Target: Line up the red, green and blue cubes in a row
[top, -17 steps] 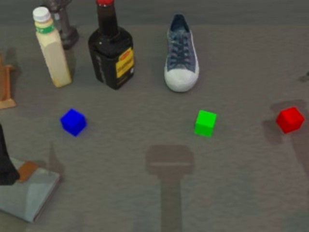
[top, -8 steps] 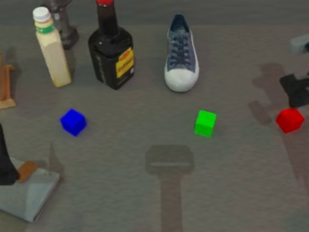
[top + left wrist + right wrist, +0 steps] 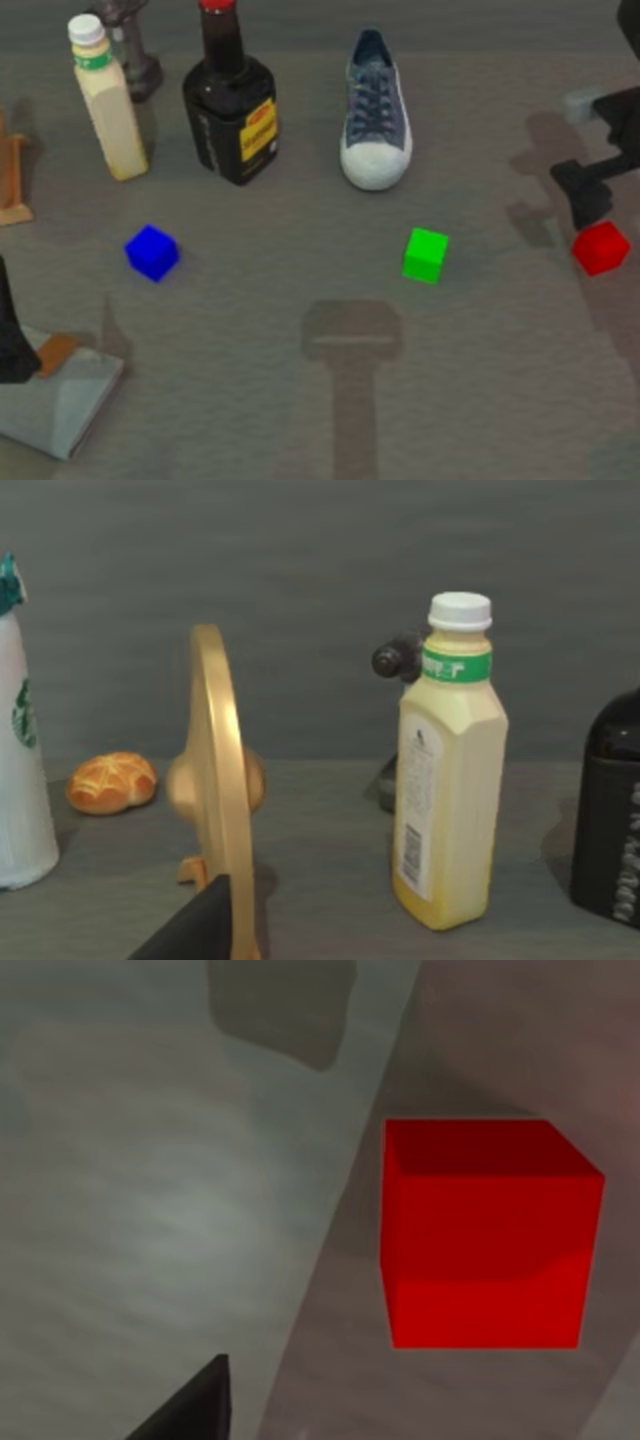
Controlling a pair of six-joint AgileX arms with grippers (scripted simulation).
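Three cubes lie across the table. The blue cube (image 3: 151, 252) is at the left, the green cube (image 3: 425, 255) right of centre, and the red cube (image 3: 600, 247) near the right edge. My right gripper (image 3: 588, 205) hangs open just behind and above the red cube, not touching it. The right wrist view shows the red cube (image 3: 485, 1235) close below, with one dark fingertip (image 3: 195, 1405) beside it and apart from it. Parked at the lower left edge, my left gripper (image 3: 14, 362) is open and holds nothing.
Along the back stand a cream bottle (image 3: 108, 100), a dark sauce bottle (image 3: 232, 100) and a blue shoe (image 3: 374, 115). A wooden stand (image 3: 12, 180) is at the left edge, with a grey block (image 3: 55, 400) at the lower left. A bread roll (image 3: 110, 780) lies beyond the stand.
My right arm has come in from the right edge and moved forward and left, closing on the red cube. The cubes and my left arm have not moved.
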